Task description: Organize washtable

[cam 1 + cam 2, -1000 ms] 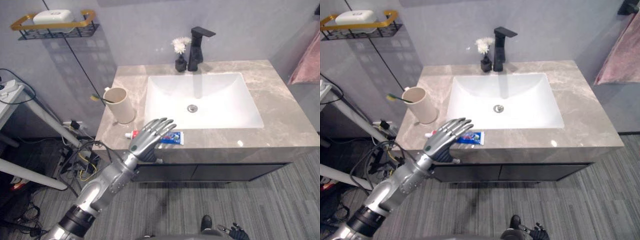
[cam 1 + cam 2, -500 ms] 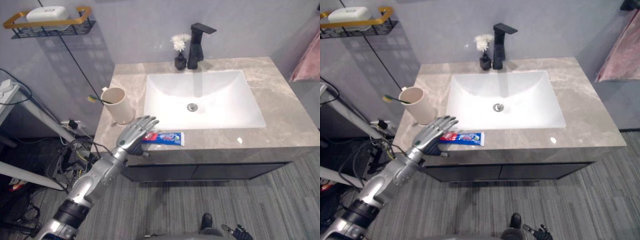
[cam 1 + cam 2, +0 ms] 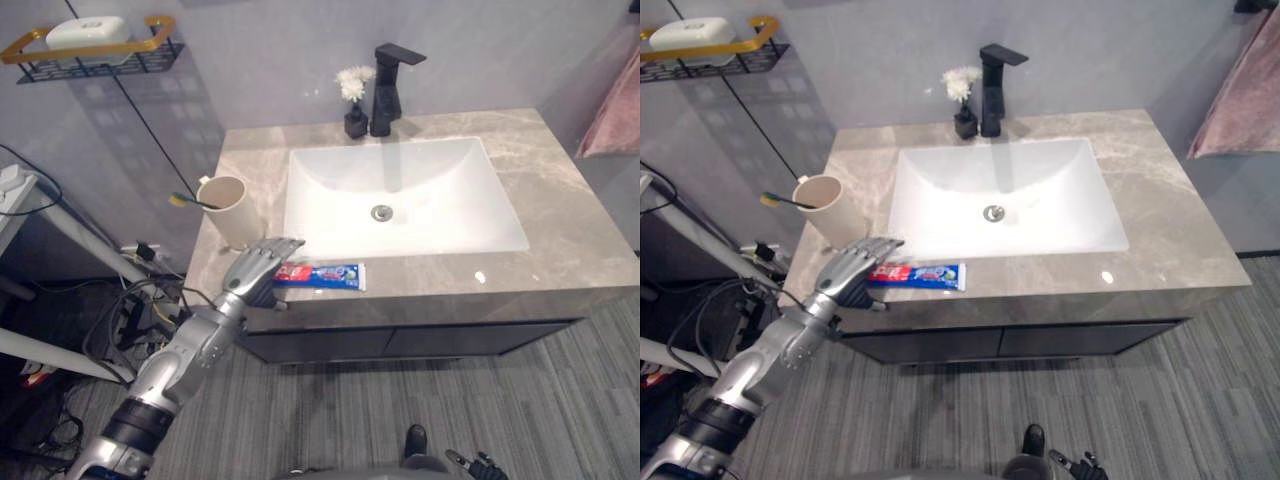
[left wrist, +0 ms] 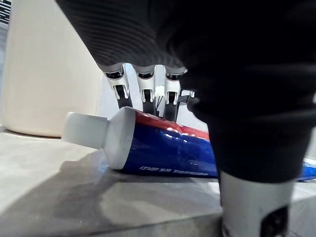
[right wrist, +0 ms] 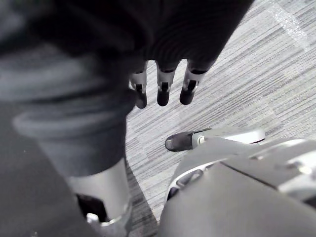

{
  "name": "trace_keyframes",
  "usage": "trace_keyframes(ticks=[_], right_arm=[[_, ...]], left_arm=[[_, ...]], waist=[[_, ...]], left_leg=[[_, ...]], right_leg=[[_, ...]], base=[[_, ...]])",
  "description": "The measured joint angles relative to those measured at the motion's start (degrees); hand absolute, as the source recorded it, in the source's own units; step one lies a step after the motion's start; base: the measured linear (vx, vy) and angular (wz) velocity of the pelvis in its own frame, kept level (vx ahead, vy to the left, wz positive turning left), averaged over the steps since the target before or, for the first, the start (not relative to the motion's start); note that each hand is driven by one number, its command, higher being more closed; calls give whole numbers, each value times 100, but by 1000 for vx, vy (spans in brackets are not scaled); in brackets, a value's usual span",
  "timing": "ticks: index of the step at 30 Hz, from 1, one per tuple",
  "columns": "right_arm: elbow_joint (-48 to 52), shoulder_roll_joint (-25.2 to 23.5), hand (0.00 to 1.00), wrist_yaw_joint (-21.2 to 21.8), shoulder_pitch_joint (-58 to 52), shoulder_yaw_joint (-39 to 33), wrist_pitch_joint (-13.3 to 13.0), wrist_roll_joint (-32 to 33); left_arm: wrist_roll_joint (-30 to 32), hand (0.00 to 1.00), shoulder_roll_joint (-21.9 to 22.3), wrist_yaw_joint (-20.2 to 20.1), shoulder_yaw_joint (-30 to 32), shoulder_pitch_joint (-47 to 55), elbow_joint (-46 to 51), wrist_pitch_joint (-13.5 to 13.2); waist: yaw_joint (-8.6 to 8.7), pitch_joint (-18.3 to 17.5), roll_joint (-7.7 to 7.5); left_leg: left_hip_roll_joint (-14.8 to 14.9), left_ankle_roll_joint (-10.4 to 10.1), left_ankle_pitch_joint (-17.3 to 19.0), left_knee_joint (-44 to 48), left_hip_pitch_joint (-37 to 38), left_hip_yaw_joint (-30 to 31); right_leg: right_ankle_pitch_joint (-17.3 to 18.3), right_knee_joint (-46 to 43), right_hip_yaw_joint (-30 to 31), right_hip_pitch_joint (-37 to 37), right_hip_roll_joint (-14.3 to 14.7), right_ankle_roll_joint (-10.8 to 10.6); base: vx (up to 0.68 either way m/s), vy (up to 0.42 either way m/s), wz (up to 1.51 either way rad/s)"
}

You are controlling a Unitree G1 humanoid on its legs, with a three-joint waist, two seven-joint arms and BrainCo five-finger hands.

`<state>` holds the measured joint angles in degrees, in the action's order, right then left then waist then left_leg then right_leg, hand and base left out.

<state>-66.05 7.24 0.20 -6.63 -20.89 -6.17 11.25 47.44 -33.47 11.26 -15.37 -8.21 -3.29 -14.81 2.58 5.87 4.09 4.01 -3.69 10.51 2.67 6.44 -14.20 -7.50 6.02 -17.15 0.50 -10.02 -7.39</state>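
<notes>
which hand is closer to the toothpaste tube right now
Left. The left hand is at the cap end of the toothpaste tube on the counter, fingers straight over it. The right hand hangs low over the floor, well away.

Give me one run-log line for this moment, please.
left robot hand: open, over cap end of toothpaste tube | toothpaste tube: flat on counter, by cup | right robot hand: open, idle

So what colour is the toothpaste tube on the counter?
The tube is blue, red near its white cap; clearest in left wrist view.
</notes>
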Motion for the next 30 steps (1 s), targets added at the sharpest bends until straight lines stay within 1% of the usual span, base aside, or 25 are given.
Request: trace_keyframes(ticks=[3,6,9,22,27,30], right_arm=[[1,0,0,-1,-1,1,0,0],[5,-2,0,-1,-2,10,0,0],[21,-2,0,-1,-4,14,-4,0],[74,-7,0,-4,-22,125,-7,2],[74,-8,0,-14,-23,134,-7,3],[73,-13,0,-26,-26,137,-8,6]], left_arm=[[4,100,2,10,-20,-23,-94,-31],[45,100,2,31,-30,-41,-96,-158],[44,100,2,29,-39,-41,-101,-199],[41,100,12,13,-237,-179,-342,-197],[43,100,144,44,-203,-180,-419,-161],[43,100,263,54,-193,-179,-420,-76]], waist=[[-1,-1,-1],[-24,-6,5],[-26,-6,4],[-41,-29,16],[-45,-37,14],[-64,-38,12]], left_leg=[[-1,0,0,-7,-13,-6],[-5,0,0,-7,-24,-5],[-7,0,0,-5,-24,-5],[-9,3,-2,28,-56,2],[-9,4,-3,33,-56,9],[-16,4,-5,37,-57,12]], right_leg=[[0,0,5,22,1,0],[0,0,4,32,-3,0],[0,0,4,30,-6,0],[-10,0,3,41,-13,-15],[-13,0,-1,35,-14,-20],[-22,0,-2,30,-23,-32]], base=[[-10,-23,-1],[-17,-33,0],[-27,-34,0],[-2,-3,0],[0,0,0],[0,0,0]])
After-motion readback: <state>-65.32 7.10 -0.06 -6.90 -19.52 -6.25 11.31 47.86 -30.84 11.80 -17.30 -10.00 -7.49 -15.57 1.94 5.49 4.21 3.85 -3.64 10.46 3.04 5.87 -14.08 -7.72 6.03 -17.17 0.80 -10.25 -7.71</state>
